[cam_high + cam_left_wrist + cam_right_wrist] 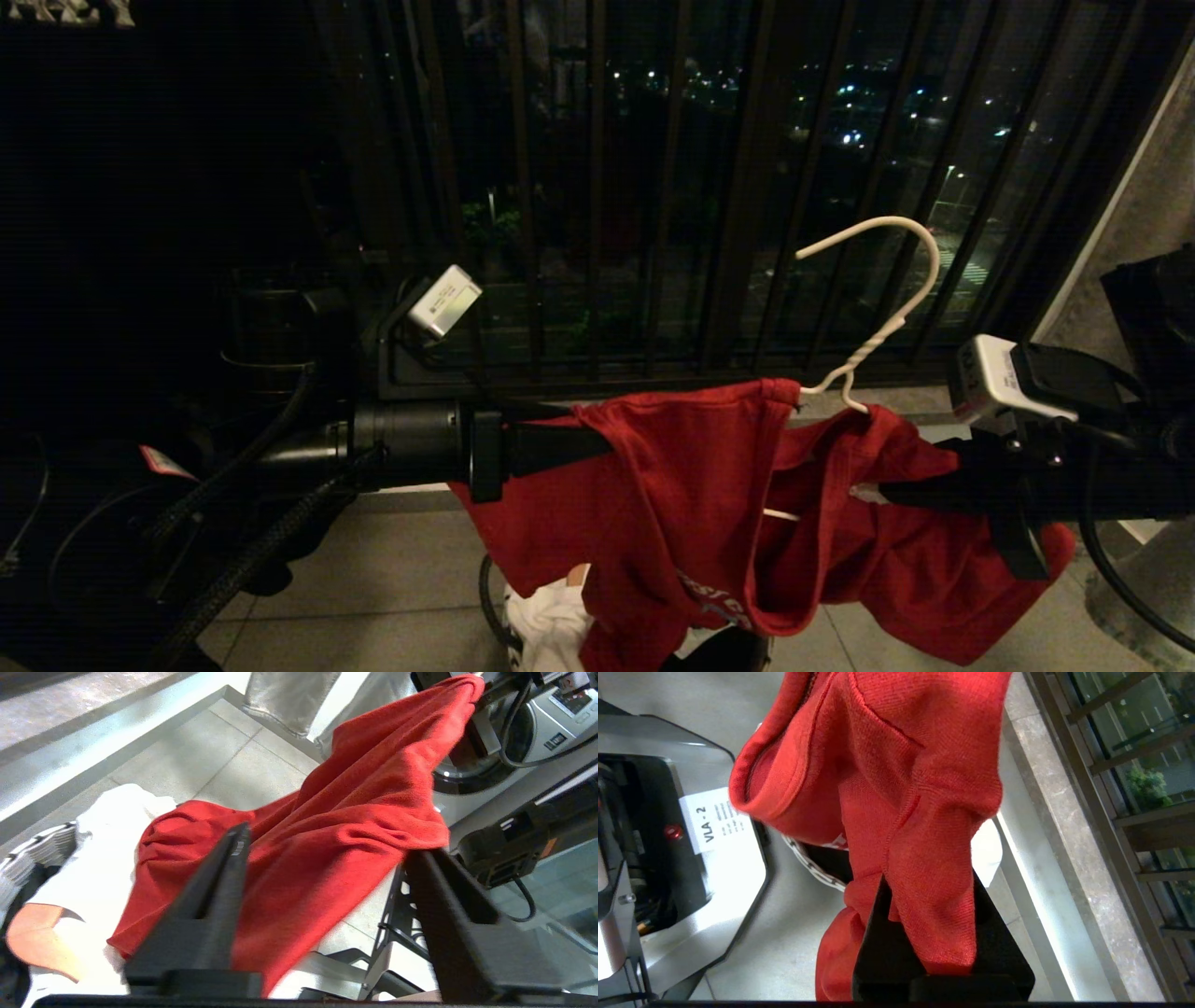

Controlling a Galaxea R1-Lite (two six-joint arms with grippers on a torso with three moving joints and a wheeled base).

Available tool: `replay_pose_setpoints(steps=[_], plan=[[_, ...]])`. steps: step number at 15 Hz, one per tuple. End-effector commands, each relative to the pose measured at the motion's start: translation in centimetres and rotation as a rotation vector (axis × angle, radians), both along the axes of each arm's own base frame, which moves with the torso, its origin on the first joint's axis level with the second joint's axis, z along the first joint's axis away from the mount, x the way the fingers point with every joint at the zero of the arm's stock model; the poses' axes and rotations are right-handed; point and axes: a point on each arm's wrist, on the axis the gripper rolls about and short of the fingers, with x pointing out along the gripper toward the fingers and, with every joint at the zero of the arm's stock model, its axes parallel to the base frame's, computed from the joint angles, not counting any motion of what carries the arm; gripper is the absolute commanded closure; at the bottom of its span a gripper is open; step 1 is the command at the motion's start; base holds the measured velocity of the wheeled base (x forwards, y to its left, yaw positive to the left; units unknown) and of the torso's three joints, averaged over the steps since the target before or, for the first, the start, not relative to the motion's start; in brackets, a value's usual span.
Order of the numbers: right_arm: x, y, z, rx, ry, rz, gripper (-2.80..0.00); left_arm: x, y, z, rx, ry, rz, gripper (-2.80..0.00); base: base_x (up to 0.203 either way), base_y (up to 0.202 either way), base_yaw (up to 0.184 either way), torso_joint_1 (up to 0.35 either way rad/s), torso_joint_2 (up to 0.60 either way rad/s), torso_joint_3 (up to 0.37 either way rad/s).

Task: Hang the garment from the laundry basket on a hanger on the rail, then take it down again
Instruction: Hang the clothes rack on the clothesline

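Observation:
The red garment hangs in mid-air between my two arms, above the laundry basket. The white wire hanger sticks up out of its neck, tilted, with the hook free in front of the window bars. No rail is in view. My left gripper is open; the cloth lies across its spread fingers and rests on one tip. My right gripper is shut on a fold of the garment at the shirt's right side. A short bit of white wire shows by its tip in the head view.
A white cloth lies in the basket, whose patterned rim also shows in the left wrist view. Dark window bars stand close behind. A grey column stands at the right. The robot's own base sits beside the basket on the tiled floor.

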Motion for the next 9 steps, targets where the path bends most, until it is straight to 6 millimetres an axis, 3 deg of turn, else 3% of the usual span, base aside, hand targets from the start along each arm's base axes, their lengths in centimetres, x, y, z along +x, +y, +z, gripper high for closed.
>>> replay_pose_setpoints(steps=[1, 4, 9], plan=[[0.2, 0.0, 0.0, -0.003, -0.001, 0.001, 0.0, 0.0, 0.2, 0.2, -0.01, -0.009, 0.002, -2.8, 0.0, 0.0, 0.0, 0.0, 0.0, 0.0], [0.2, -0.5, 0.2, -0.001, -0.012, -0.023, 0.0, 0.6, 0.2, -0.3, -0.026, -0.037, 0.016, -2.8, 0.0, 0.0, 0.0, 0.0, 0.0, 0.0], [0.1, -0.7, 0.3, -0.002, -0.019, -0.031, 0.0, 0.8, 2.1, 1.5, -0.063, -0.106, 0.079, -2.8, 0.0, 0.0, 0.0, 0.0, 0.0, 0.0]])
